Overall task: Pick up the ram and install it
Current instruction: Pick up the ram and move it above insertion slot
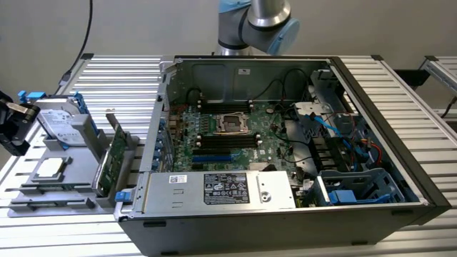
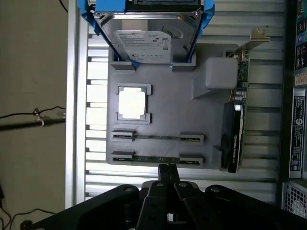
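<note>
Two slim ram sticks stand on edge in the holders of a grey tray (image 2: 168,110); the closer one (image 2: 156,158) lies just beyond my fingertips and the other (image 2: 156,137) a row further. In the exterior view the ram sticks (image 1: 53,188) sit at the tray's front. My gripper (image 2: 167,168) is shut with nothing between its fingers, hovering at the tray's edge by the closer stick. It shows as a black body (image 1: 16,140) at the exterior view's far left. The open computer case holds the motherboard (image 1: 236,134) with its black memory slots (image 1: 227,141).
The tray also carries a hard drive in a blue bracket (image 2: 144,43), a silver processor (image 2: 131,103) and a green expansion card with a metal bracket (image 2: 236,124). The case's power supply (image 1: 225,188) stands at the exterior view's bottom centre and the drive cages at the right. Slatted metal table all around.
</note>
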You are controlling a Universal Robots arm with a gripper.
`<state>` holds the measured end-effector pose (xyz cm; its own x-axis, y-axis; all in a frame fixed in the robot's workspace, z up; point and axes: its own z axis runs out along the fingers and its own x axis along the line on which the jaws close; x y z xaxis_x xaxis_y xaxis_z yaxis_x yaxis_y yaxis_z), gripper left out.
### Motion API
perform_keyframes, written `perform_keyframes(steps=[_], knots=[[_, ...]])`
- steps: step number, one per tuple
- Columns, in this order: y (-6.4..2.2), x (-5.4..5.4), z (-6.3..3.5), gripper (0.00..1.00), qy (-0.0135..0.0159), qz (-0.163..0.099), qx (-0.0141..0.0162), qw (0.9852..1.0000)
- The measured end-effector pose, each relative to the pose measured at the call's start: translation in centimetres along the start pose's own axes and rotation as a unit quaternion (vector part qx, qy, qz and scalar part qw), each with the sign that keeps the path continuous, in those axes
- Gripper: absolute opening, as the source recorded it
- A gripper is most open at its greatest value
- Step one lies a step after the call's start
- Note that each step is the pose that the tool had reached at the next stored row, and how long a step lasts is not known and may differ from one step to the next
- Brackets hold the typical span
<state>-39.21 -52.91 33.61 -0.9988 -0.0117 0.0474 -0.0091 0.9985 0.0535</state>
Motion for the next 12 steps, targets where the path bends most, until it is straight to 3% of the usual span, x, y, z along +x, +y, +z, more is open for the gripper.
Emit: perform_keyframes(steps=[12], knots=[[-0.09,0.04,0.09,0.11,0.0002,-0.004,0.0002,1.0]])
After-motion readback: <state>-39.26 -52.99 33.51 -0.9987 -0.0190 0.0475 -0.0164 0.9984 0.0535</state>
